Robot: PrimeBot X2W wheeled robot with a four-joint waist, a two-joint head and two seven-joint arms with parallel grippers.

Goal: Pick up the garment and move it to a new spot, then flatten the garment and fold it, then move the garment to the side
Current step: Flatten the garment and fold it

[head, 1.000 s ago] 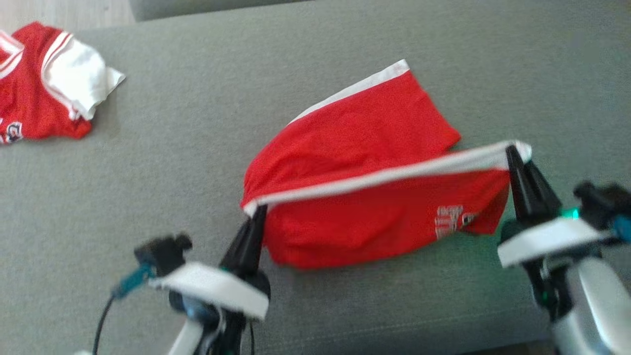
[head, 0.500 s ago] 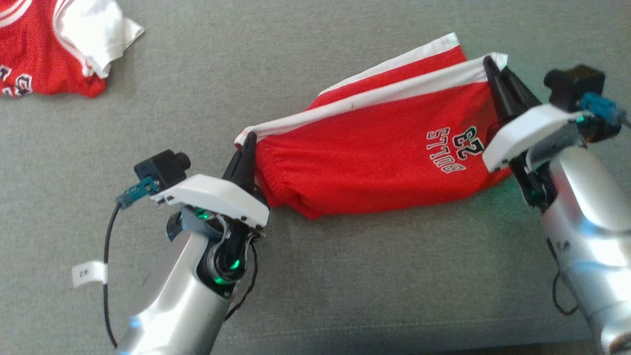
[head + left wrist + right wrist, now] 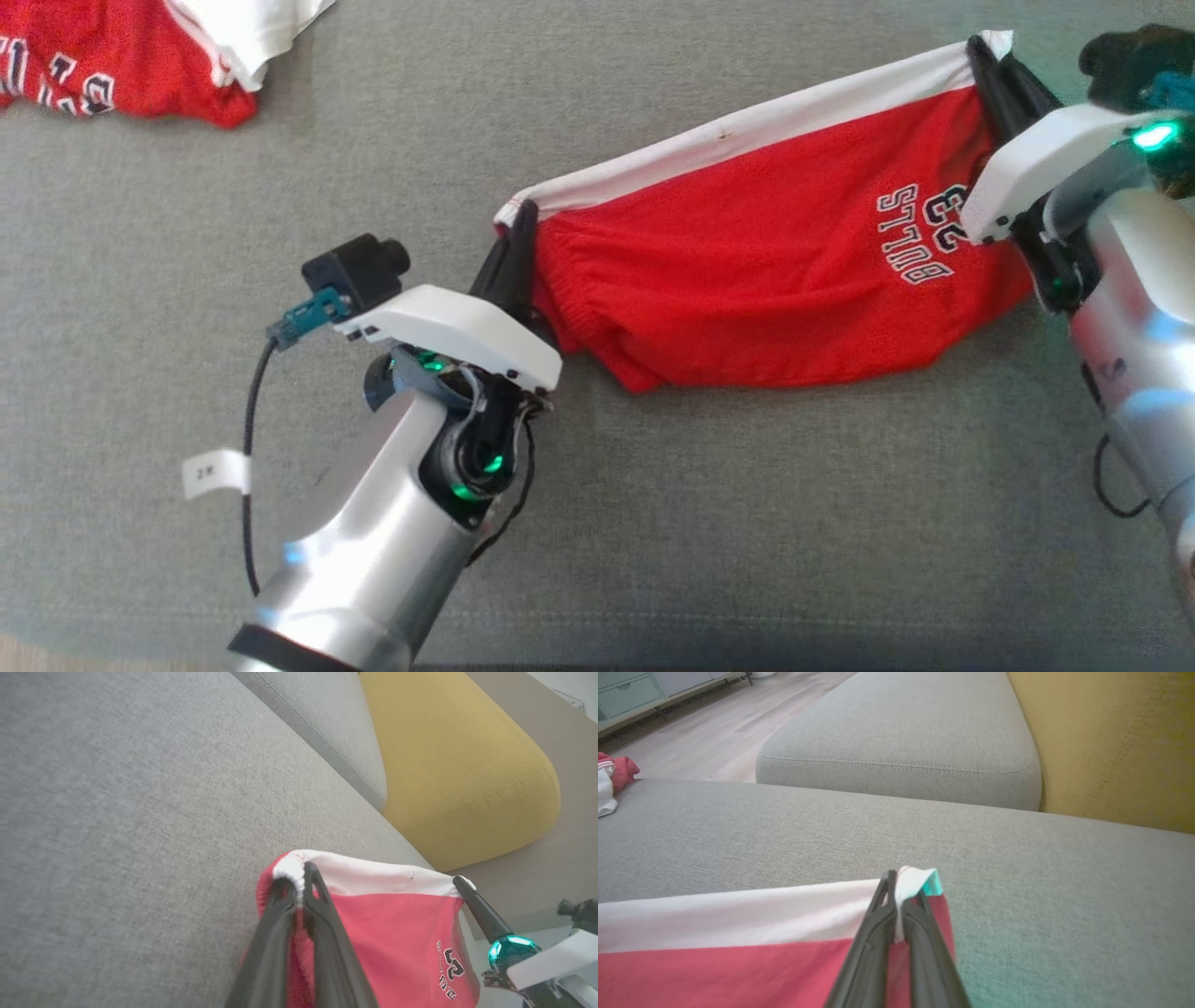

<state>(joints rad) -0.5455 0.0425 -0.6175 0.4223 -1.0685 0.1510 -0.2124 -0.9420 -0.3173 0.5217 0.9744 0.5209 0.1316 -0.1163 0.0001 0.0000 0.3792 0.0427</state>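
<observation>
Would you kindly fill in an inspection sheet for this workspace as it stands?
Surface: grey sofa seat, woven fabric.
Job's things: red shorts, stretched between both tools, white stripe uppermost.
Clutter: red-and-white jersey, far left of the seat.
Grippers: left tool shut on the shorts' waistband end; right tool shut on the hem end.
Cables: black cable with white tag loops beside the left arm.
Surroundings: yellow cushion, wooden floor.

The left gripper [image 3: 519,217] and right gripper [image 3: 986,51] have carried the shorts' [image 3: 747,289] white band [image 3: 747,131] away from the cushion's [image 3: 653,523] front edge, over the rear half that lay spread behind, so the lettering [image 3: 920,233] now shows whole, and the head camera has dipped.
</observation>
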